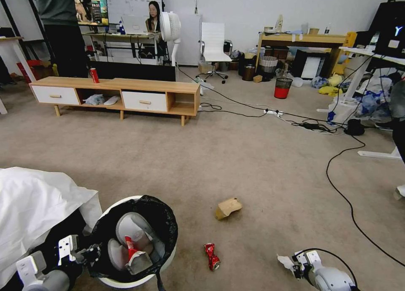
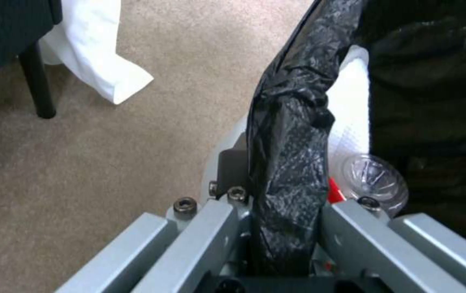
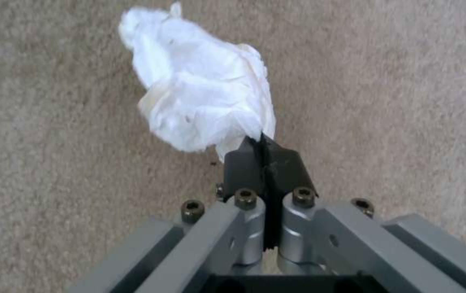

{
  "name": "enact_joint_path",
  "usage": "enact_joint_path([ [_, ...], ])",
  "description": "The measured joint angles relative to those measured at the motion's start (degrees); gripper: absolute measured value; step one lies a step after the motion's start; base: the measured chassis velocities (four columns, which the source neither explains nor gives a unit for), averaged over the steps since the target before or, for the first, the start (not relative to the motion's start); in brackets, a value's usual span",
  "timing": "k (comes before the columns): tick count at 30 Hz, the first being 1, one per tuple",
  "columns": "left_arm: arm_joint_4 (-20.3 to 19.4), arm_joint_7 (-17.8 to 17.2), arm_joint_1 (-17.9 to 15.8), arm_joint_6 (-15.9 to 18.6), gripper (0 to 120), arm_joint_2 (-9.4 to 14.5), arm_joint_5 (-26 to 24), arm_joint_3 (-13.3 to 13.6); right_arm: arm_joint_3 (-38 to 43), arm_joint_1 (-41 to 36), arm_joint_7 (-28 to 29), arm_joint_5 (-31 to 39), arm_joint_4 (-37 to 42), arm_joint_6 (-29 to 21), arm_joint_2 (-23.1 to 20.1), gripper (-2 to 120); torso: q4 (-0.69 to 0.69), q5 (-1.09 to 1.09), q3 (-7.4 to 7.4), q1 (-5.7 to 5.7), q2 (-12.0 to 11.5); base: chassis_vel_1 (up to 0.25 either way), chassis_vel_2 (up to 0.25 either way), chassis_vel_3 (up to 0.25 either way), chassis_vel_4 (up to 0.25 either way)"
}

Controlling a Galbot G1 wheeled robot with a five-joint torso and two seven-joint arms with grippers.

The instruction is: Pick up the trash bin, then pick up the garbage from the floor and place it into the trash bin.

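Note:
The trash bin (image 1: 113,279), round and white with a black bag liner (image 2: 292,122), hangs at the lower left of the head view. My left gripper (image 1: 93,253) (image 2: 284,183) is shut on its rim. Inside lie grey curved parts, a red-white wrapper (image 1: 130,248) and a clear bottle (image 2: 375,179). At the lower right, my right gripper (image 1: 292,264) (image 3: 263,152) is shut on a crumpled white tissue (image 1: 284,261) (image 3: 203,97), still down at the carpet. Two pieces of garbage lie on the floor between the arms: a crumpled brown paper bag (image 1: 228,207) and a crushed red can (image 1: 211,256).
A white cloth (image 1: 38,202) (image 2: 100,61) drapes over something at my left. Black cables (image 1: 337,185) snake across the carpet on the right. Farther off stand a low wooden cabinet (image 1: 118,95) with an upright red can (image 1: 94,75), and a red-and-black mesh wastebasket (image 1: 282,87).

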Motion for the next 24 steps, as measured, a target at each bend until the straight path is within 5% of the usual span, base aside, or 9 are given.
enact_joint_path([
  [13,-0.5,0.0,0.3,0.0,1,-0.3,0.2,0.2,-0.4,-0.9,-0.5,2.3,2.4,3.1,-1.0,0,0.01,0.0,0.0,0.0,0.0,0.0,0.0,0.0,0.0],
  [24,-0.1,0.0,-0.1,0.0,1,1.0,-0.1,1.3,4.7,-8.2,-0.5,9.5,18.1,10.9,-8.6,0,0.0,-0.02,0.0,0.0,0.0,0.0,0.0,0.0,0.0],
])
